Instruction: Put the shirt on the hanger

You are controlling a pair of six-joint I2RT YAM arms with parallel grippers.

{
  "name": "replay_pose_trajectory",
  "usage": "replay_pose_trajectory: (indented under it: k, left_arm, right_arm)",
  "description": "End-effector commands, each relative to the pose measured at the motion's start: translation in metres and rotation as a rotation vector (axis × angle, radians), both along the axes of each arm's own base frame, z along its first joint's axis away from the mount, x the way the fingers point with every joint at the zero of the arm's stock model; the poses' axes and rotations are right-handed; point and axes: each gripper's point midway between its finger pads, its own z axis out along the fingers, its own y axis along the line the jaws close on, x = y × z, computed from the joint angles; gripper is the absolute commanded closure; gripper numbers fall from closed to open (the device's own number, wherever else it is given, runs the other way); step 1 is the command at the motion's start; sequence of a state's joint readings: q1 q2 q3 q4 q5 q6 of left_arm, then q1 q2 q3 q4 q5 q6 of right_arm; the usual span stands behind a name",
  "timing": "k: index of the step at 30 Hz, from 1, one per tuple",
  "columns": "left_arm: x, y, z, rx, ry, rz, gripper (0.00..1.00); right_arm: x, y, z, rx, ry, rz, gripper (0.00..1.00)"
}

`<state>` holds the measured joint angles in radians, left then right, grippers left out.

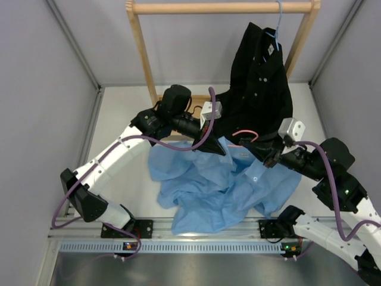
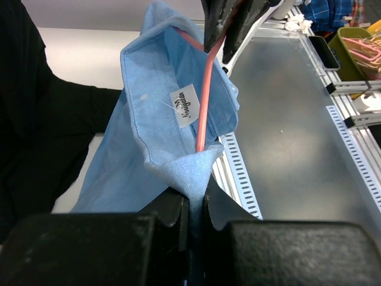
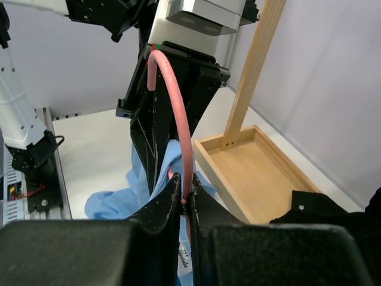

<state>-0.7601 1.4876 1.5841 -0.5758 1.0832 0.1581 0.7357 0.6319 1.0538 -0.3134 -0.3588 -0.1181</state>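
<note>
The light blue shirt (image 1: 217, 190) lies crumpled on the table with its collar lifted. My left gripper (image 1: 216, 149) is shut on the collar edge; in the left wrist view (image 2: 193, 199) the cloth is pinched between the jaws, and the white neck label (image 2: 184, 106) shows inside the collar. My right gripper (image 1: 264, 155) is shut on the pink hanger (image 1: 244, 132), with the jaws closed on the wire near the hook (image 3: 186, 193). The hanger's wire (image 2: 206, 101) runs down inside the open collar. The rest of the hanger is hidden in the cloth.
A black shirt (image 1: 259, 83) hangs on a pale blue hanger (image 1: 278, 25) from the wooden rack (image 1: 220, 7) at the back. A wooden tray (image 3: 256, 173) forms the rack's base. Grey walls close in both sides. A metal rail (image 1: 178, 245) runs along the near edge.
</note>
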Motion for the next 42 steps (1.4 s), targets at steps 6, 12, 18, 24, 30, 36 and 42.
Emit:
replay_pose_trajectory:
  k: [6,12,18,24,30,36,42]
  left_arm:
    - [0.008,0.011,0.024,-0.08,-0.237,0.066,1.0]
    - [-0.012,0.036,0.037,-0.135,-0.373,0.073,1.0]
    - [-0.045,0.059,0.041,-0.204,-0.441,-0.001,1.0]
    - [-0.064,0.066,0.05,-0.249,-0.431,-0.063,1.0]
    - [-0.068,0.066,0.059,-0.243,-0.384,-0.076,1.0]
    - [-0.069,0.062,0.071,-0.235,-0.33,-0.111,1.0]
    - [-0.063,0.056,0.082,-0.231,-0.29,-0.111,1.0]
  right_arm:
    - [-0.028,-0.009,0.032,0.12,-0.01,0.061,0.4]
    - [-0.03,-0.07,0.001,-0.016,0.146,-0.201,0.27]
    - [-0.062,-0.079,-0.02,-0.159,0.228,-0.11,0.27]
    - [-0.09,-0.053,-0.035,-0.277,0.187,0.157,0.32]
    - [-0.092,-0.036,-0.036,-0.3,0.16,0.267,0.36]
    - [-0.074,-0.025,-0.033,-0.308,0.147,0.243,0.48]
    - [-0.069,-0.018,-0.024,-0.292,0.101,0.259,0.85]
